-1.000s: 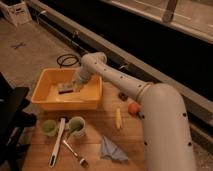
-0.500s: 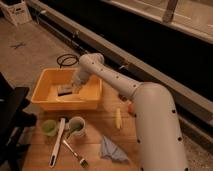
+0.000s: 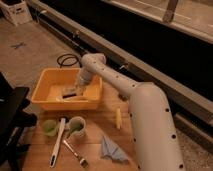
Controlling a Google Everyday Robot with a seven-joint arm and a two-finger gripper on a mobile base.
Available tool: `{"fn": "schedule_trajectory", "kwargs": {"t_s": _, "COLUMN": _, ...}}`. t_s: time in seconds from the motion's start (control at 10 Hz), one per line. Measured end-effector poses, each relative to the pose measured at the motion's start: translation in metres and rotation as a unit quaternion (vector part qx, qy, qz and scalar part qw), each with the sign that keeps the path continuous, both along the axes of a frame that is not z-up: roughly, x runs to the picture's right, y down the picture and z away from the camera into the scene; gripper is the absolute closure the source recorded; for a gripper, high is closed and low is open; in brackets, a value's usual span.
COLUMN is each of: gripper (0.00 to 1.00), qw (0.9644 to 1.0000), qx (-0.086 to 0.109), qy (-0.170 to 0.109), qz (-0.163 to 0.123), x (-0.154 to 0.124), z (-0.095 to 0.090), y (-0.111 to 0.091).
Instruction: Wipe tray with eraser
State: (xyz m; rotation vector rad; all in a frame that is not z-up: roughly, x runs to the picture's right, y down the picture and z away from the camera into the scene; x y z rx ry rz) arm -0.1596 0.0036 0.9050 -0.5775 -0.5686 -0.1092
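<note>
Eraser [image 3: 71, 92] is held over the yellow tray [image 3: 46, 100], near the middle of the floor and toward the right wall, tan block with a darker strip visible. Claw [image 3: 75, 90] is directly over it, closed on the eraser, holding it above the tray floor, on its way down.

Tray stands at the far left part of the wooden worktop [image 3: 95, 150]. White arm [image 3: 120, 82] reaches from the big body at right, across the worktop, and bends down over the tray's far right corner.

Change over the last second: slight. Arm has held nearly the same reach; eraser and claw have stayed over the same central patch of the tray, shifting only a little. Tray itself has not moved on the worktop. Reads as lowering the held eraser into the tray, not a lift or a release.

Judgement: grasp is done; placing is under way. Tray floor looks unwiped so far, so strokes toward the left wall would likely be needed.

Other items, untouched: two green cups [image 3: 49, 127] near the front left, a white-handled brush [image 3: 58, 142] between them, a second brush [image 3: 75, 152], a folded blue cloth [image 3: 111, 149], a banana [image 3: 118, 118]. Black cable [image 3: 67, 60] coiled on the floor beyond the tray.
</note>
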Motion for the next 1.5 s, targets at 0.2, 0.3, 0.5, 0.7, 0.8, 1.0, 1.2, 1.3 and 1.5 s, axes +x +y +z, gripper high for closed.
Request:
{"fn": "schedule_trajectory", "kwargs": {"t_s": 0.2, "gripper": 1.00, "qw": 0.9998, "qx": -0.010, "qy": 0.017, "qz": -0.010, "x": 0.012, "z": 0.000, "y": 0.003}}
{"fn": "schedule_trajectory", "kwargs": {"t_s": 0.3, "gripper": 1.00, "qw": 0.9994, "qx": -0.016, "qy": 0.025, "qz": -0.016, "x": 0.016, "z": 0.002, "y": 0.004}}
{"fn": "schedule_trajectory", "kwargs": {"t_s": 0.5, "gripper": 1.00, "qw": 0.9986, "qx": -0.025, "qy": 0.040, "qz": -0.023, "x": 0.026, "z": 0.009, "y": 0.002}}
{"fn": "schedule_trajectory", "kwargs": {"t_s": 0.7, "gripper": 1.00, "qw": 0.9980, "qx": -0.030, "qy": 0.046, "qz": -0.031, "x": 0.027, "z": 0.022, "y": -0.005}}
{"fn": "schedule_trajectory", "kwargs": {"t_s": 0.8, "gripper": 1.00, "qw": 0.9979, "qx": -0.030, "qy": 0.047, "qz": -0.031, "x": 0.025, "z": 0.030, "y": -0.011}}
{"fn": "schedule_trajectory", "kwargs": {"t_s": 1.0, "gripper": 1.00, "qw": 0.9979, "qx": -0.035, "qy": 0.042, "qz": -0.034, "x": 0.016, "z": 0.046, "y": -0.015}}
{"fn": "schedule_trajectory", "kwargs": {"t_s": 1.2, "gripper": 1.00, "qw": 0.9985, "qx": -0.043, "qy": 0.020, "qz": -0.029, "x": 0.002, "z": 0.052, "y": -0.009}}
{"fn": "schedule_trajectory", "kwargs": {"t_s": 1.3, "gripper": 1.00, "qw": 0.9986, "qx": -0.045, "qy": 0.007, "qz": -0.025, "x": -0.005, "z": 0.052, "y": -0.004}}
{"fn": "schedule_trajectory", "kwargs": {"t_s": 1.5, "gripper": 1.00, "qw": 0.9982, "qx": -0.050, "qy": -0.015, "qz": -0.029, "x": -0.017, "z": 0.041, "y": 0.008}}
